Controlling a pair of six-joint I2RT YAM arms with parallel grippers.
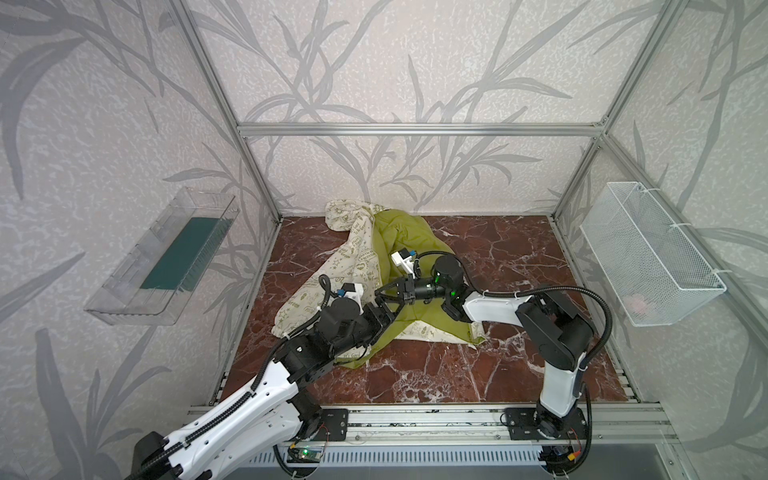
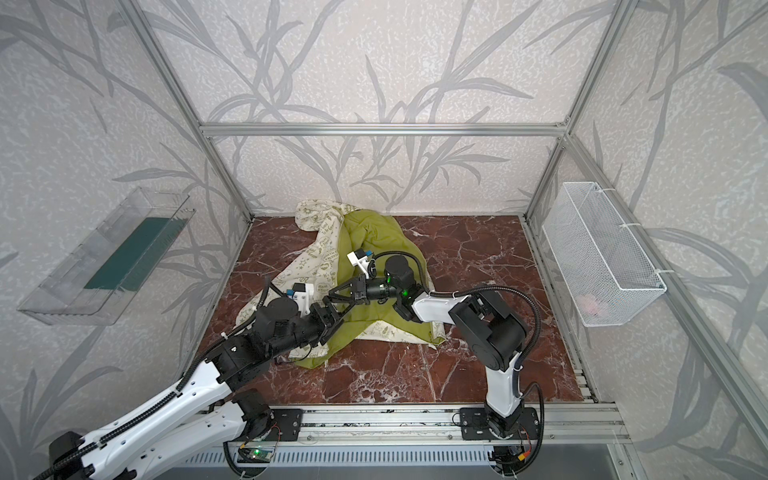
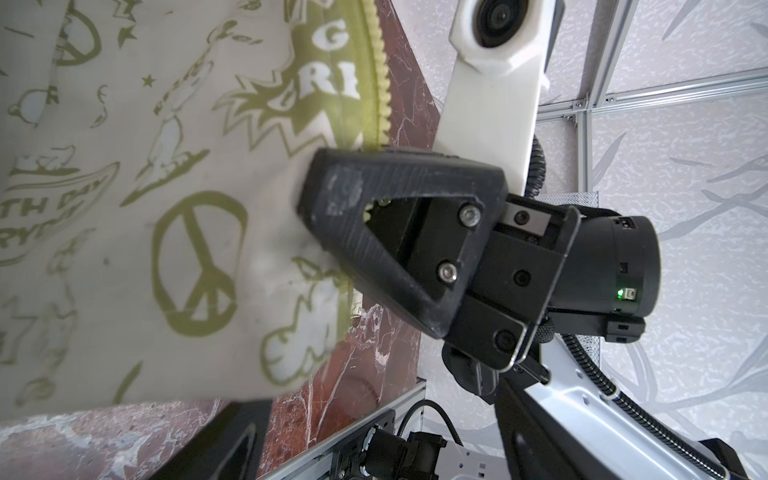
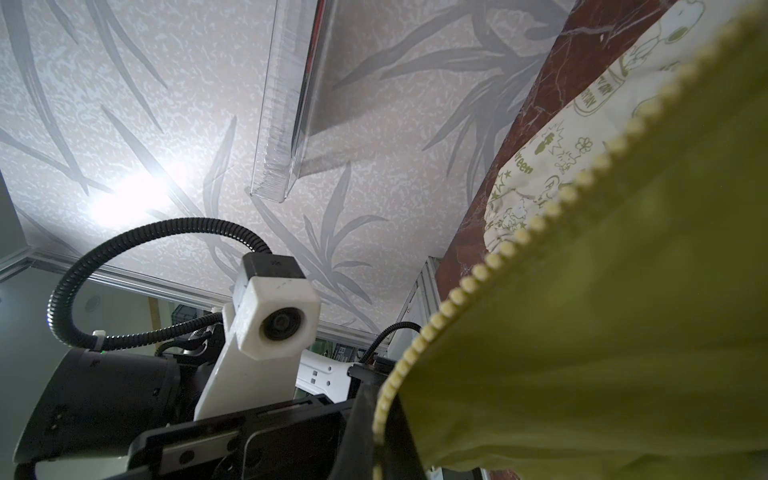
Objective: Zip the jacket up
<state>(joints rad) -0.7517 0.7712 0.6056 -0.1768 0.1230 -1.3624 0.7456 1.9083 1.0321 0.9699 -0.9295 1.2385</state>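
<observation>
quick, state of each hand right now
left hand: open
right hand: closed on the jacket at its zipper edge

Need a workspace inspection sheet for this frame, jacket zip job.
surface: red-brown marble tabletop.
job's things: jacket lies open, lime lining up, zipper teeth unjoined.
clutter: nothing seen.
grippers: right pincer shut on the jacket's zipper edge; left pincer open beside it.
cables: black corrugated conduits loop at both wrists.
surroundings: clear wall tray with green pad; white mesh basket, contents unclear.
</observation>
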